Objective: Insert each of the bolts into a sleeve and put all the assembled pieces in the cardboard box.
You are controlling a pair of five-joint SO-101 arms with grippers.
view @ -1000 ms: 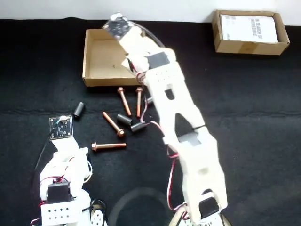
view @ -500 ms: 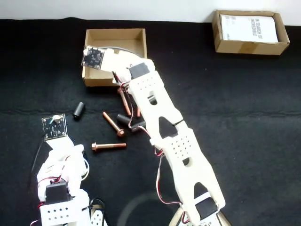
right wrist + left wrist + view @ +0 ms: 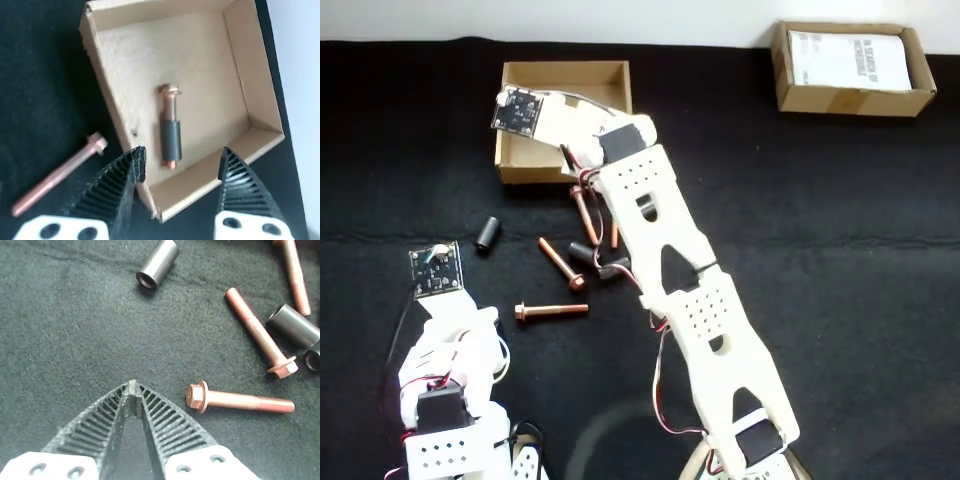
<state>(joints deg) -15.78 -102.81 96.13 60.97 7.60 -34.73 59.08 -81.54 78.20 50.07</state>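
The right gripper point(image 3: 182, 152) is held with its fingers apart above one corner of the box point(image 3: 252, 65). Just beyond the fingertips, on the box floor, a sleeved bolt point(image 3: 171, 135) is seen lying flat, its head turned away from the gripper. Outside the box wall, beside one finger, a loose bolt point(image 3: 60, 180) is laid on the black cloth point(image 3: 40, 75).

The left gripper point(image 3: 132, 386) is held over the black cloth with its fingers pressed together. Just beside its tip a second bolt point(image 3: 240, 401) is laid crosswise, head nearest the tip. Farther out, a third bolt point(image 3: 257, 335) and an empty sleeve point(image 3: 157, 264) are found, set apart from each other.
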